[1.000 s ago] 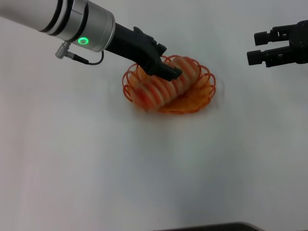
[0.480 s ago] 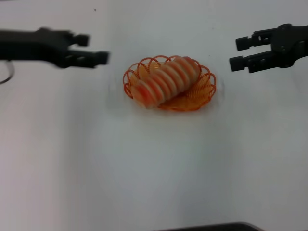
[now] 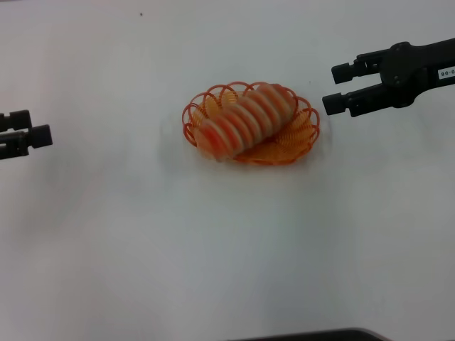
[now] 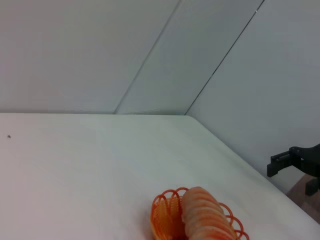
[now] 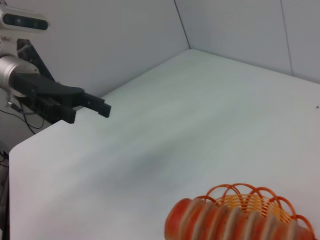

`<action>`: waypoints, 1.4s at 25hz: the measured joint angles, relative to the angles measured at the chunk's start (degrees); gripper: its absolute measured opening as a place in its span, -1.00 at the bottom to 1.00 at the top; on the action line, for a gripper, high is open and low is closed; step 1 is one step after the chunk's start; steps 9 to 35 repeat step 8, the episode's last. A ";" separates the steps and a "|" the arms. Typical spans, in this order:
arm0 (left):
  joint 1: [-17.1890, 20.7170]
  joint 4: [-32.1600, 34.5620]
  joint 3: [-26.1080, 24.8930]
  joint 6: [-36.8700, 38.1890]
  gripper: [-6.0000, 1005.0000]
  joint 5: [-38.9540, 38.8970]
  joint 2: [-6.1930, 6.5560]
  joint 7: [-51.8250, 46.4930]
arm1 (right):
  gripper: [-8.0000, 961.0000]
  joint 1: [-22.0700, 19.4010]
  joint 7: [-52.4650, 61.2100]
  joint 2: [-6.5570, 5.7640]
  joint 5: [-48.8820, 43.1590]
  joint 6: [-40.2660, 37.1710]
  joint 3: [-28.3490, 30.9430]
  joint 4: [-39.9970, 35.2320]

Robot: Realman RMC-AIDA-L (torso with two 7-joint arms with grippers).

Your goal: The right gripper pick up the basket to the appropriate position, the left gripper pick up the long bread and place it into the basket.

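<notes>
The orange wire basket [image 3: 302, 131] sits on the white table at centre back. The long bread [image 3: 245, 119], striped orange-red and cream, lies diagonally inside it, one end over the rim. My left gripper [image 3: 39, 129] is at the far left edge, open and empty, well away from the basket. My right gripper [image 3: 333, 88] is open and empty, just right of the basket and a little above it. The basket [image 4: 167, 220] and bread [image 4: 205, 220] show in the left wrist view, and in the right wrist view the bread [image 5: 235, 220] fills the basket [image 5: 240, 197].
The white table [image 3: 227, 241] spreads wide around the basket. A dark edge [image 3: 320, 335] shows at the table's near side. Grey walls stand behind the table in the wrist views. The left gripper [image 5: 102, 107] shows far off in the right wrist view.
My left gripper has let go of the bread and drawn back to the far left edge. My right gripper has moved left, closer to the basket. The bread stays in the basket.
</notes>
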 joint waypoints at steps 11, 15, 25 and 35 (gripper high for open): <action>0.20 0.09 3.53 0.33 0.78 0.86 0.12 -0.06 | 0.74 0.22 -0.06 0.21 -1.64 0.52 -0.30 0.02; 0.20 0.09 3.53 0.33 0.78 0.86 0.12 -0.06 | 0.74 0.22 -0.06 0.21 -1.64 0.52 -0.30 0.02; 0.20 0.09 3.53 0.33 0.78 0.86 0.12 -0.06 | 0.74 0.22 -0.06 0.21 -1.64 0.52 -0.30 0.02; 0.20 0.09 3.53 0.33 0.78 0.86 0.12 -0.06 | 0.74 0.22 -0.06 0.21 -1.64 0.52 -0.30 0.02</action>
